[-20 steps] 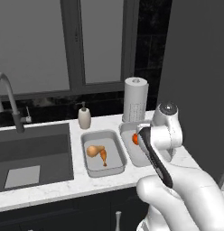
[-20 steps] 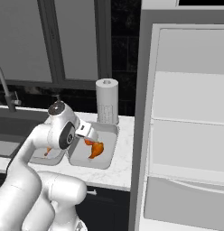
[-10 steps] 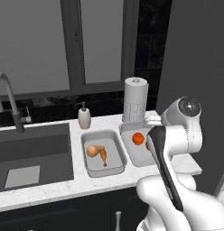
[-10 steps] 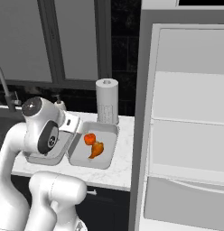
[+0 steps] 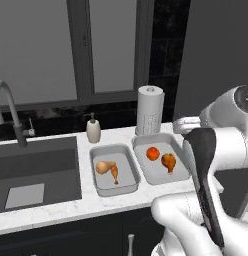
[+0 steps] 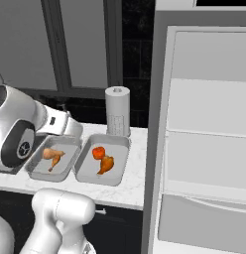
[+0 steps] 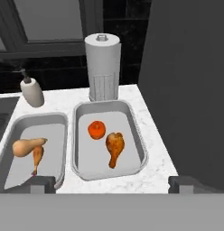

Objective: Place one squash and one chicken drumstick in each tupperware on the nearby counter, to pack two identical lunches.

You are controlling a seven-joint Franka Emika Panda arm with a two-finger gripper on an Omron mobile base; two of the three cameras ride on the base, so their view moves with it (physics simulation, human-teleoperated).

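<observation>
Two tupperware trays on the counter (image 7: 159,149) each hold a drumstick, with squash in the left and a tomato in the right — the gripper (image 7: 111,184), released and empty, should lift clear without nudging the right tray (image 7: 140,149).

We saw a glossy white robot arm (image 5: 231,145) built of rounded, bulbous segments. A long black strip ran along one link, at about four o'clock in the left base view. In the right base view, at nine o'clock, a dark grey circular joint cap bore a small white emblem. The two fingertips (image 7: 39,184) were small dark grey blocks.
</observation>
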